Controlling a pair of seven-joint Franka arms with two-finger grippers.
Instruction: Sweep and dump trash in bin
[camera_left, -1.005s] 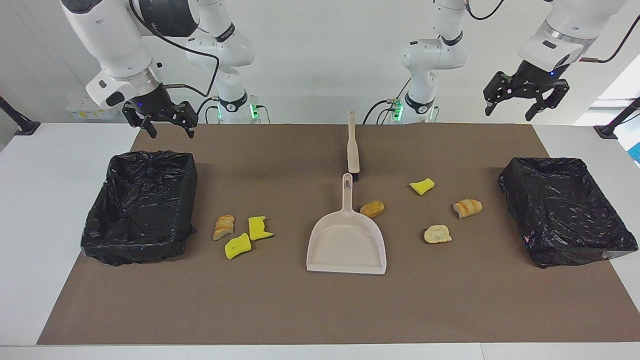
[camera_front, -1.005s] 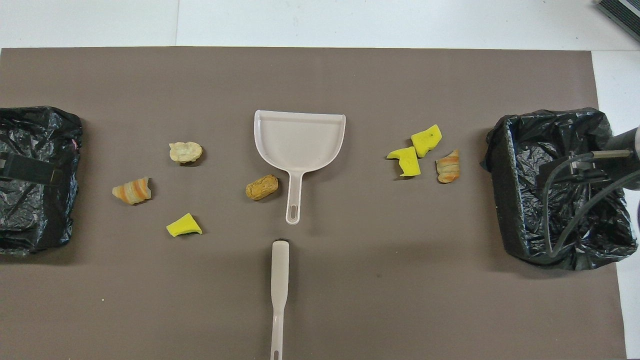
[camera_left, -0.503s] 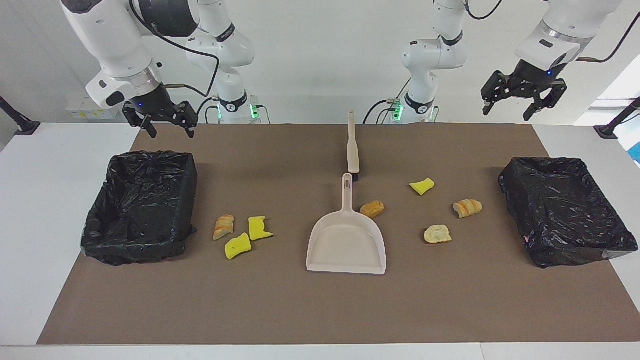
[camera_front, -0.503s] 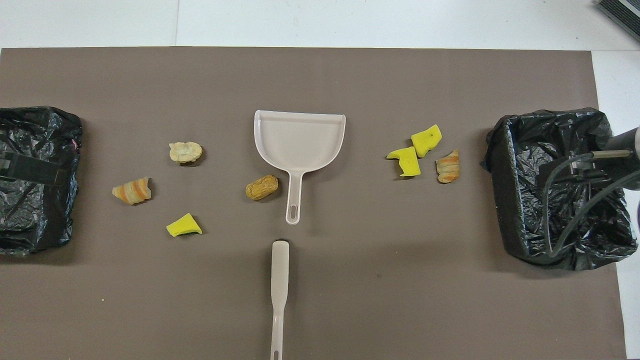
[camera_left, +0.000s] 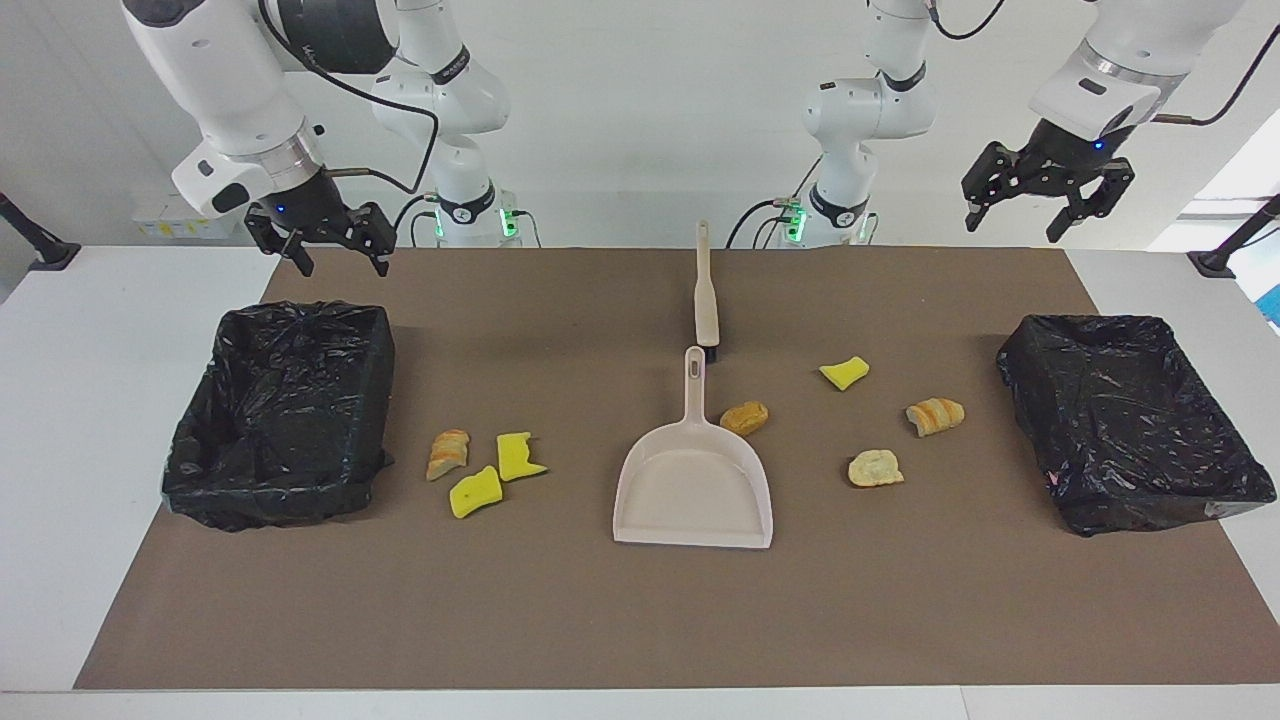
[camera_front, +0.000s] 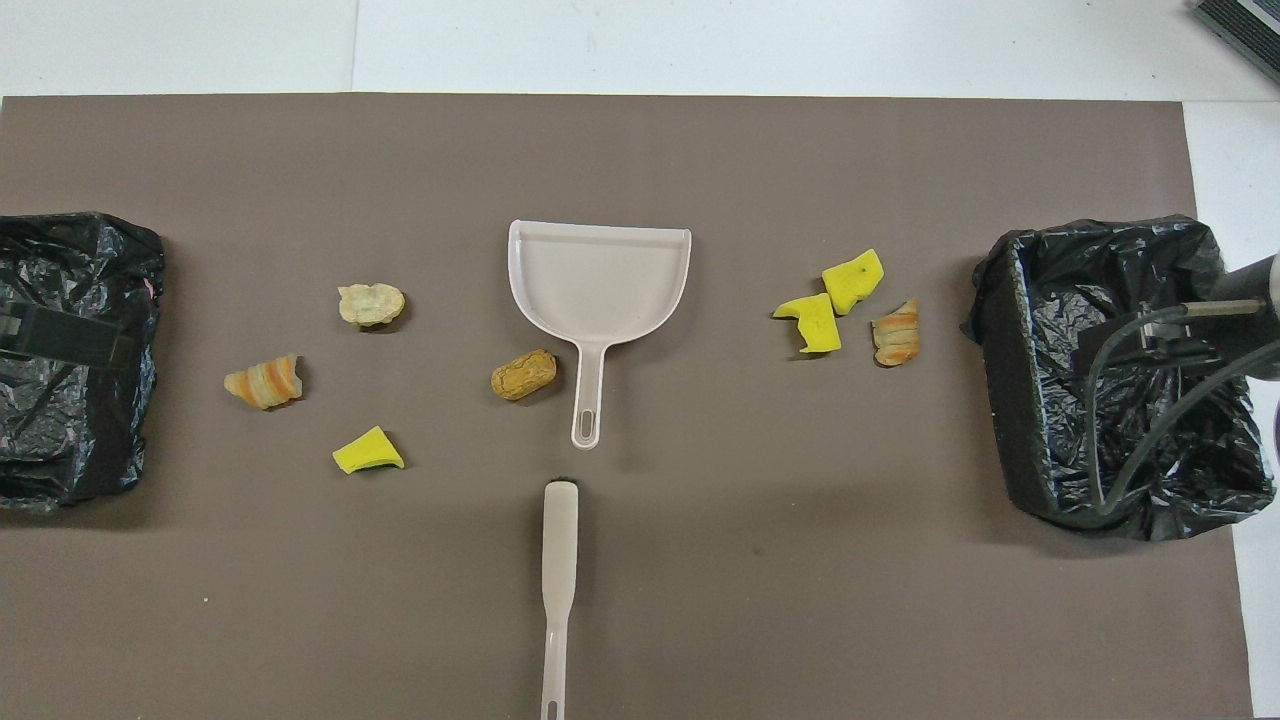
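No writing is legible anywhere. The trash is seven scraps — three bright yellow sponge chunks, four tan-to-brown bread-like pieces, two striped orange — lying on the mat on both sides of the one beige dustpan. Two black-lined bins, one brush. Left gripper and right gripper hang with fingers apart, empty.

My end effectors are black on white arms. Before me lie bright yellow sponge chunks, tan and brown bread pieces, two striped orange, a beige dustpan, a beige-handled brush, black-lined bins and a brown mat on the white worktop.
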